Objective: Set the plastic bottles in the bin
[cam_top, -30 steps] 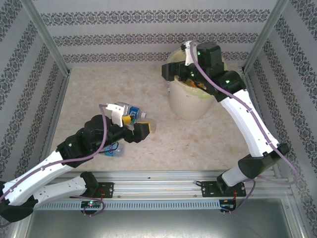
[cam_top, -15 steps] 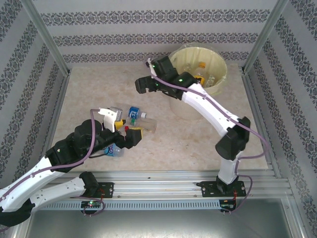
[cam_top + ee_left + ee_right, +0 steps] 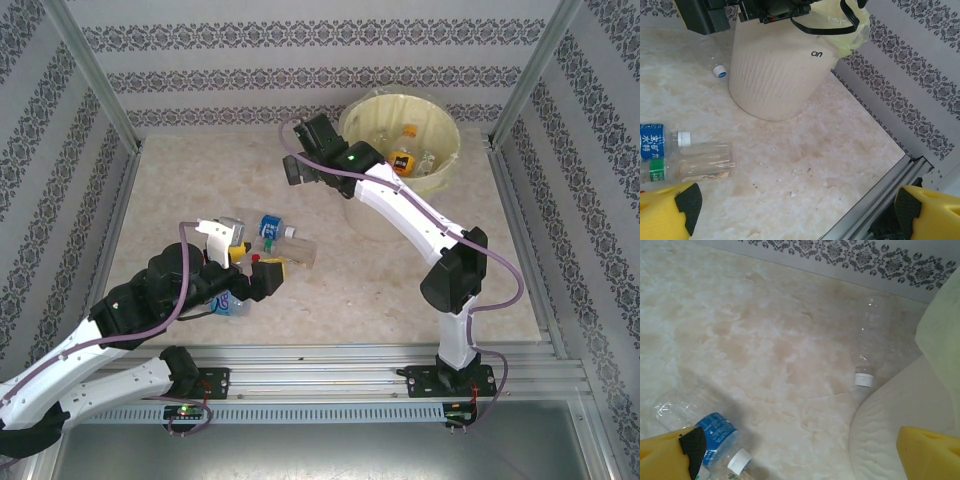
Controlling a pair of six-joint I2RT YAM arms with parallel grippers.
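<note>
The bin (image 3: pixel 438 108) stands at the back right, with several plastic bottles inside, one orange-labelled (image 3: pixel 403 160). On the table lie a blue-labelled bottle (image 3: pixel 270 225) and a clear bottle (image 3: pixel 301 251). Another blue bottle (image 3: pixel 231 301) peeks out from under my left arm. My left gripper (image 3: pixel 256 262) hovers open just in front of the pair, nothing between its yellow fingers (image 3: pixel 670 210). In the left wrist view the blue-labelled bottle (image 3: pixel 660 140) and the clear bottle (image 3: pixel 702 162) lie at the left. My right gripper (image 3: pixel 297 172) is open and empty, left of the bin.
In the right wrist view a clear white-capped bottle (image 3: pixel 867 337) lies against the bin's ribbed wall (image 3: pixel 900 410), and a blue-labelled bottle (image 3: pixel 715 432) is near the left finger. Patterned walls enclose the table. A metal rail (image 3: pixel 330 355) runs along the near edge.
My right arm has swung from over the bin's mouth to the left, so the bin's inside now shows. My left gripper has drawn back slightly toward the near edge.
</note>
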